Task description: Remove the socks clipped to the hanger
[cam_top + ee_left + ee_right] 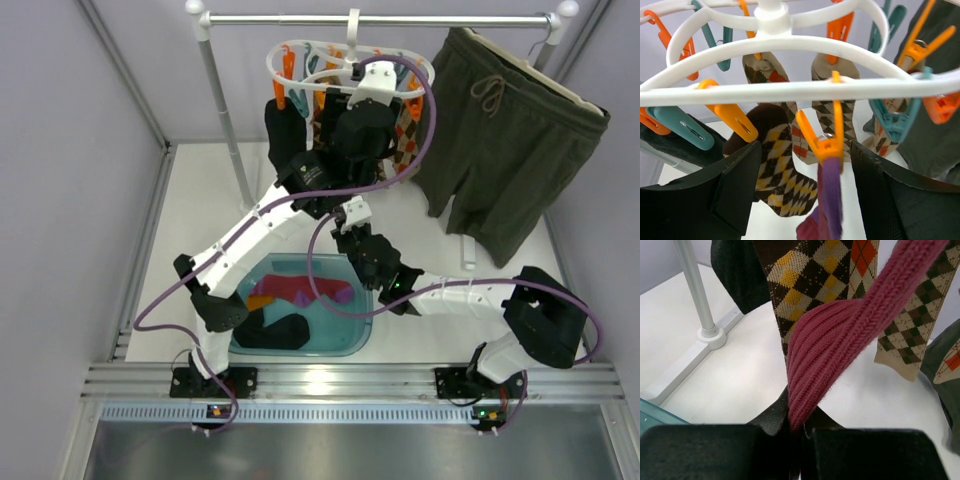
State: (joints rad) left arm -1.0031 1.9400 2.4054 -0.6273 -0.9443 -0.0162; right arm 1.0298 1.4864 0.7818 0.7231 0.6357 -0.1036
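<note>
Right end effector (796,432): shut tight on the lower end of the purple sock (835,340), the knit drawn up at a slant toward the hanger. Left end effector (806,149): fingers apart, one at each side of the orange peg (826,147), not touching it as far as can be told.

Olive shorts (500,130) at the right of the rail (400,19), no part of this job. On the same rail by its hook, the hanger (790,90), a white double ring above the worktop (200,210). Lower down, near the arm bases, a teal basin (345,345) with two loose socks (300,292) inside, one dark, one purple and orange.

Clipped to the ring: a black sock (278,120), several argyle socks (785,180), and the purple one under the orange peg. Roughly partway through the task, by this look.

Main danger from here, as a judgement: pulling down with the right arm before the peg opens. Likely to tilt the ring, to swing it on the hook, perhaps to lift it off the rail, or only to stretch the knit. Also possible: closing the left fingers on the peg body or on the sock instead of the two wings, and so keeping the peg shut. Nearest argyle sock just beside, easy to catch and drag along.
</note>
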